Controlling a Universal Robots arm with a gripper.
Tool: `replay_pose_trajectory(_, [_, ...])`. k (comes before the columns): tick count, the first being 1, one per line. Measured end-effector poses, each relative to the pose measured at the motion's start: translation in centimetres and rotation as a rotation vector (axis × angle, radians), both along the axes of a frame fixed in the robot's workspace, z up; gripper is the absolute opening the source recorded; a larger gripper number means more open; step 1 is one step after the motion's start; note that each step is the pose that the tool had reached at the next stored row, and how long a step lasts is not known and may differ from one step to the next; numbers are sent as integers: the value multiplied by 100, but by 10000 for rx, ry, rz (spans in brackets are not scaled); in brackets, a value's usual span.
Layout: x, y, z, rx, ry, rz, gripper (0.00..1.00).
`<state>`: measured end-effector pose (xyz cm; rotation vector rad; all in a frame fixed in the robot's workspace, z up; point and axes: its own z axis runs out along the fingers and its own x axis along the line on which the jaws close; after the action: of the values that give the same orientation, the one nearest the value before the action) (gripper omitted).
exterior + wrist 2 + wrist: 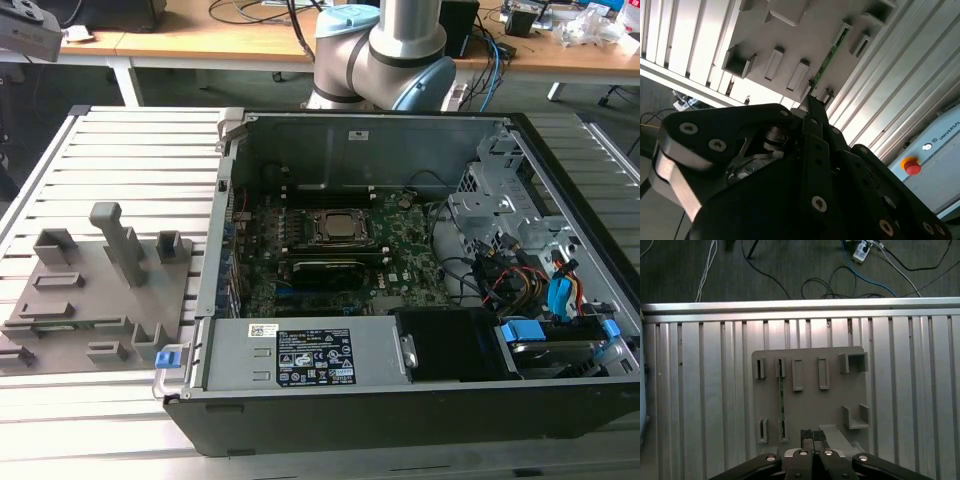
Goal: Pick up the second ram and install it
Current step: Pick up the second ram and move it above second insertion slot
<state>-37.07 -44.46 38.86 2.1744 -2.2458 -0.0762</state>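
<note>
One thin green stick, the second ram point(781, 400), stands on its edge in the grey holder plate point(810, 405). It is seated in a pair of slots, one at each end. In the second wrist view the same stick point(829, 57) runs as a narrow green line away from the fingertips.

The holder lies on the slatted aluminium table point(700, 390), at the exterior view's left point(90, 300) and just beside the open computer case point(400, 130). The motherboard point(400, 235) lies in the floor of that case.

The gripper point(812, 435) hangs above the near edge of the holder. Its two dark pads are pressed together with nothing between them.

The stick's long axis runs the same way as the table's slats, and the seam between the pads runs that way too. The pads therefore already face the stick's two flat sides.

The stick does not sit under the seam. It is offset sideways, across the rows of slots, with its near end beside the fingertips but not touching them. The rest of it stretches ahead of the fingertips.

I judge the pick-up not yet made, with the stick untouched in its holder.
</note>
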Motion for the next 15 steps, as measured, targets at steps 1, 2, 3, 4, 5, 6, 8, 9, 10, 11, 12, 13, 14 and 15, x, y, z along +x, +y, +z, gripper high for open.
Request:
replay_pose_trajectory(1, [0, 0, 0, 1, 0, 3, 11])
replay_pose_trajectory(2, [0, 0, 0, 0, 0, 6, 11])
replay_pose_trajectory(3, [0, 0, 0, 0, 0, 10, 24])
replay_pose_trajectory(4, [0, 0, 0, 1, 0, 12, 30])
replay_pose_trajectory(5, [0, 0, 0, 0, 0, 15, 36])
replay_pose_trajectory(6, [0, 0, 0, 0, 0, 18, 36])
replay_pose_trajectory(8, [0, 0, -2, 1, 0, 20, 36])
replay_pose_trajectory(9, [0, 0, -5, 0, 0, 20, 36])
replay_pose_trajectory(10, [0, -1, -11, 1, 0, 19, 36])
replay_pose_trajectory(11, [-1, -2, -19, 1, 0, 19, 36])
replay_pose_trajectory(12, [0, -4, -40, 1, -1, 20, 36])
replay_pose_trajectory(13, [-1, -4, -71, 0, 0, 20, 36])
replay_pose_trajectory(14, [0, -5, -90, 0, 1, 20, 36])
replay_pose_trajectory(15, [0, -5, -117, 0, 1, 20, 36])
